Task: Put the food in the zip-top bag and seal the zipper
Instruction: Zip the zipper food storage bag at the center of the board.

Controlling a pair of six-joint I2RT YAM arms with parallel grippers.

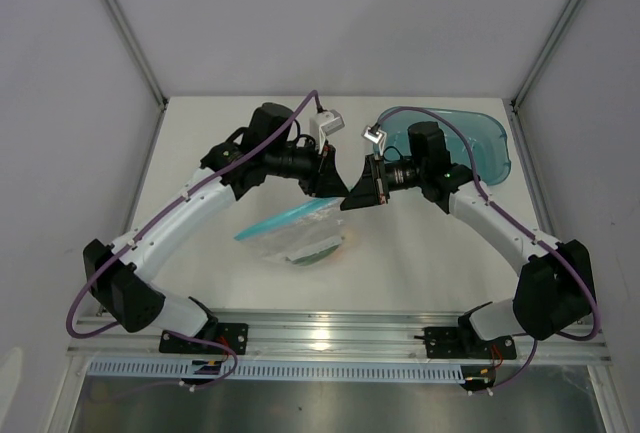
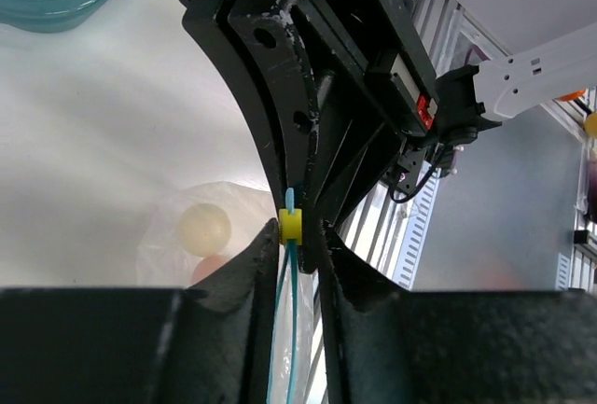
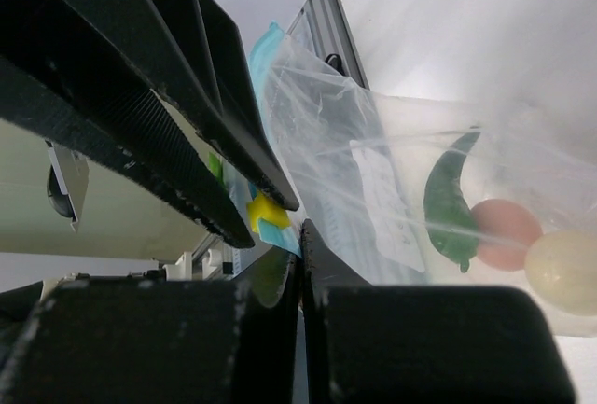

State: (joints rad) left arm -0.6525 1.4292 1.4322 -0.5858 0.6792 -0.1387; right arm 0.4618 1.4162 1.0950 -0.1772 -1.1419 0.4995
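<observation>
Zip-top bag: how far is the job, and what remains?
Done: the green piece, pink piece and cream piece lie inside the zip-top bag. In hand: the right gripper pinches the zipper end, and the left gripper straddles the zipper beside the yellow slider. To do: sealing; the two strips there look apart.

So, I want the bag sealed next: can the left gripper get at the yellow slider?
Probably yes: the left gripper straddles the zipper right at the yellow slider, nothing between; the right gripper pinches the zipper just beyond.
</observation>
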